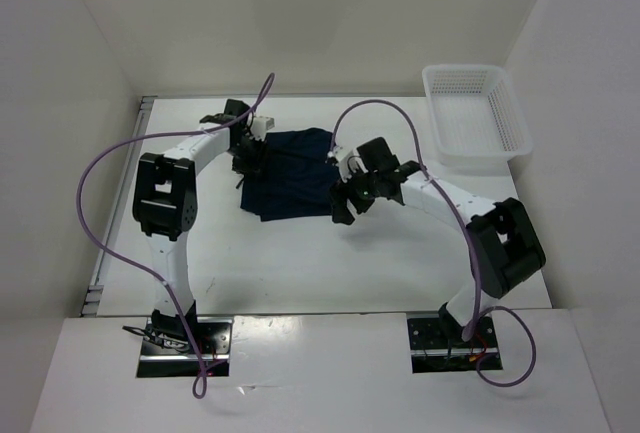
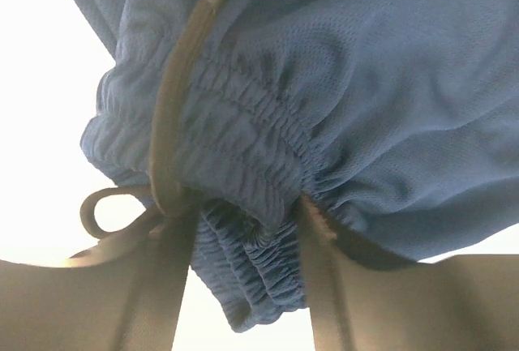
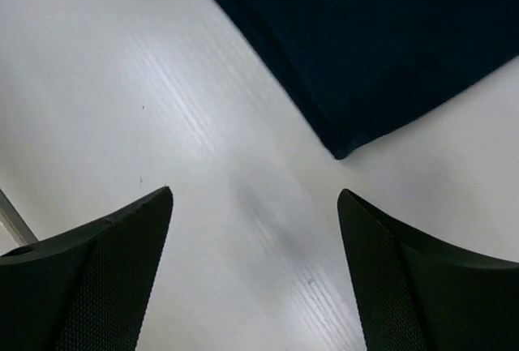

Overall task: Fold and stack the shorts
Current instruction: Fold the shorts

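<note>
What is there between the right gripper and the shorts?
Only bare white table; the right wrist view shows it between the open right gripper and the shorts.

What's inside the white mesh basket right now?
Nothing shows inside the basket: only its own mesh floor and walls. The shorts lie outside it, on the table. Its near wall may hide a thin strip of the floor.

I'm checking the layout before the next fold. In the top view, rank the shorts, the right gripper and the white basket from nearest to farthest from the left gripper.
1. shorts: under the open fingers of the left gripper, at their left edge.
2. right gripper: open, just off the shorts' right edge.
3. white basket: far right, at the back.
</note>
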`<act>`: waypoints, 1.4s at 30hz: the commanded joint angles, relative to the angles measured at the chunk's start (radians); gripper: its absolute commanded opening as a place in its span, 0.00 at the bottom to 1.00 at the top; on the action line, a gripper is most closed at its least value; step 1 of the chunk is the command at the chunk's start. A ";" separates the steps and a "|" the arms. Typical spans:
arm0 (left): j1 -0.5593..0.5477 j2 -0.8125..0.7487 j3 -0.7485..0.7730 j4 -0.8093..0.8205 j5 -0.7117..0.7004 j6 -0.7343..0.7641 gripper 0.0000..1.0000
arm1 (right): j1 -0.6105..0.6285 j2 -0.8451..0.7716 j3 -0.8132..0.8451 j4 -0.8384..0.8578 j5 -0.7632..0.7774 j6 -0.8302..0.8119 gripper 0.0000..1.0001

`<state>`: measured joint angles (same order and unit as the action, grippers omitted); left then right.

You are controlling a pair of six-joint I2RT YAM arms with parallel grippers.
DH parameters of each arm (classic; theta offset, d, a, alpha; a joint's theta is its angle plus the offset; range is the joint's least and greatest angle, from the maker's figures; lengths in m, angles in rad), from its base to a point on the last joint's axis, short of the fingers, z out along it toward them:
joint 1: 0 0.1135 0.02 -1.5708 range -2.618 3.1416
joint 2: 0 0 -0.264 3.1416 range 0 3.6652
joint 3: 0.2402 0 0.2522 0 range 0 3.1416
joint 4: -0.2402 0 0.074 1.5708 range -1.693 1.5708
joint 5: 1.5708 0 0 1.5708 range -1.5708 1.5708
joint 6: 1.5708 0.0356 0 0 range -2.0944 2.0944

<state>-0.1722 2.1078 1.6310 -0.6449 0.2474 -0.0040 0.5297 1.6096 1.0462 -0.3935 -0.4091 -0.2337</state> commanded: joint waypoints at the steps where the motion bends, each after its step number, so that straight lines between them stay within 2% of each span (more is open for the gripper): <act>1: 0.010 -0.081 0.033 -0.038 -0.011 0.004 0.61 | -0.074 -0.074 0.115 -0.008 0.054 -0.004 0.88; 3: 0.010 -0.135 0.052 -0.050 0.009 0.004 0.74 | -0.083 -0.083 0.176 0.002 0.142 -0.018 0.90; 4: 0.010 -0.158 0.052 -0.050 0.039 0.004 0.87 | -0.097 -0.083 0.190 0.002 0.230 -0.056 0.92; 5: 0.010 -0.207 0.052 -0.050 0.056 0.004 0.96 | -0.109 -0.083 0.201 0.013 0.268 -0.065 0.95; 6: 0.010 -0.233 0.052 -0.059 0.075 0.004 1.00 | -0.125 -0.083 0.201 0.022 0.297 -0.065 0.98; 9: 0.022 -0.347 0.052 -0.081 0.164 0.004 1.00 | -0.204 -0.083 0.192 -0.036 0.329 -0.075 1.00; 13: 0.109 -0.509 0.003 -0.066 0.210 0.004 1.00 | -0.321 -0.103 0.204 -0.177 0.264 -0.101 1.00; 15: 0.215 -0.597 -0.068 -0.011 0.176 0.004 1.00 | -0.410 -0.131 0.225 -0.243 0.228 -0.118 1.00; 16: 0.258 -0.633 -0.098 0.014 0.109 0.004 1.00 | -0.443 -0.140 0.253 -0.257 0.217 -0.093 1.00; 17: 0.342 -0.647 -0.159 0.052 0.072 0.004 1.00 | -0.523 -0.154 0.270 -0.272 0.170 -0.084 1.00; 19: 0.428 -0.666 -0.226 0.082 0.035 0.004 1.00 | -0.598 -0.169 0.305 -0.272 0.144 -0.041 1.00; 21: 0.542 -0.692 -0.302 0.105 0.035 0.004 1.00 | -0.665 -0.195 0.316 -0.272 0.144 -0.024 1.00; 25: 0.707 -0.701 -0.356 0.139 0.163 0.004 1.00 | -0.674 -0.234 0.265 -0.303 0.197 -0.055 1.00; 29: 0.732 -0.701 -0.356 0.139 0.213 0.004 1.00 | -0.674 -0.264 0.244 -0.404 0.248 -0.043 1.00; 35: 0.732 -0.692 -0.356 0.139 0.222 0.004 1.00 | -0.646 -0.318 0.235 -0.380 0.345 0.099 1.00; 42: 0.732 -0.692 -0.375 0.139 0.242 0.004 1.00 | -0.646 -0.363 0.196 -0.335 0.345 0.112 1.00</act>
<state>0.5598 1.4296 1.2522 -0.5453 0.4416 -0.0048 -0.1238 1.2930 1.2747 -0.7540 -0.0841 -0.1474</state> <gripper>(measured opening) 0.998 0.999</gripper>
